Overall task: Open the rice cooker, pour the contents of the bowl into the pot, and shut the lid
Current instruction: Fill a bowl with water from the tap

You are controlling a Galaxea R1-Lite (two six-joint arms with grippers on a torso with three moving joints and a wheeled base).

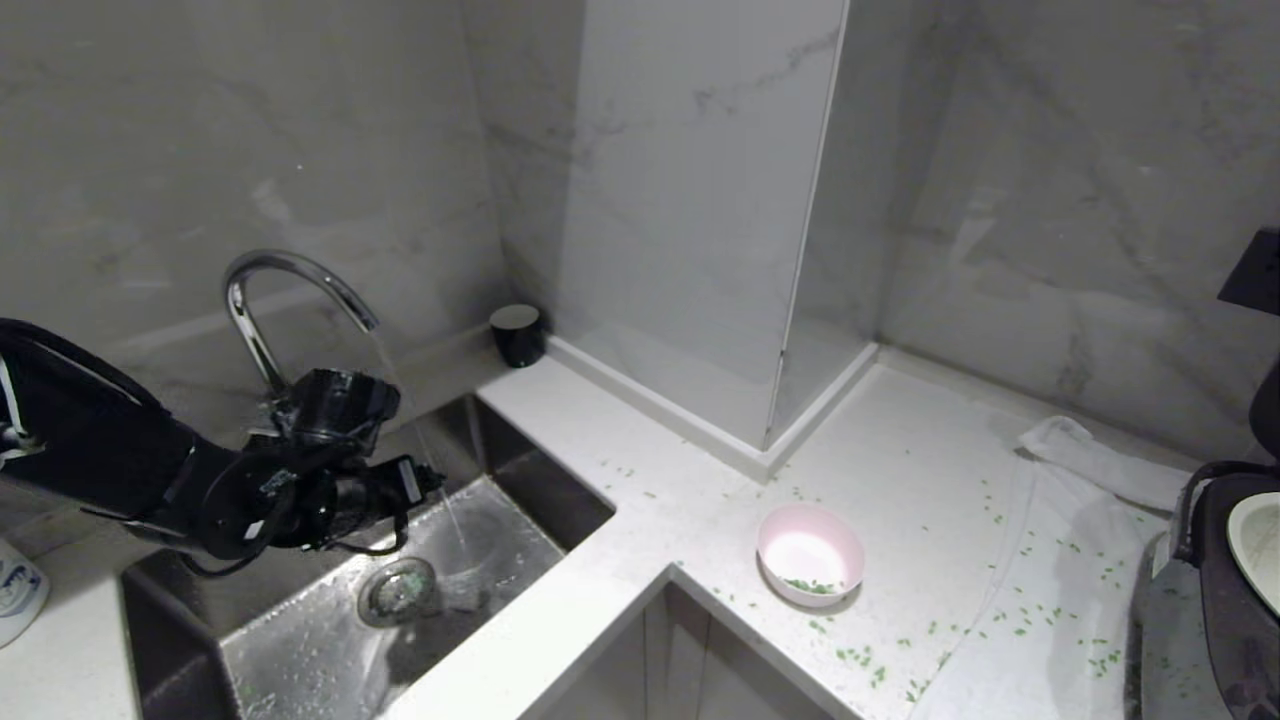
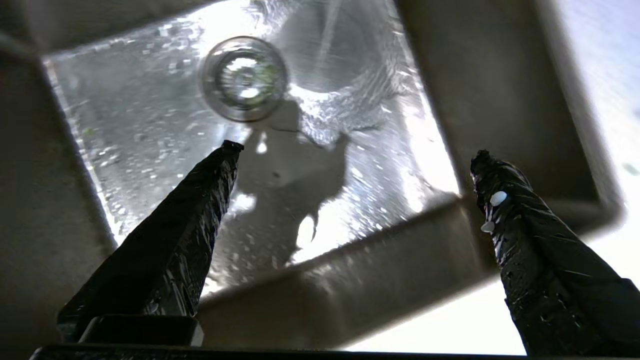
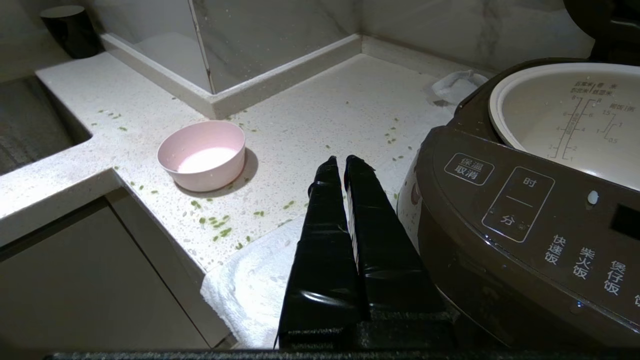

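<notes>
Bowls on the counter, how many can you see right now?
1. The pink bowl sits on the white counter between the sink and the rice cooker, with a few green bits inside. Others could lie outside the views.

Dim kitchen, glare off wet sink [image 2: 150, 150]
</notes>
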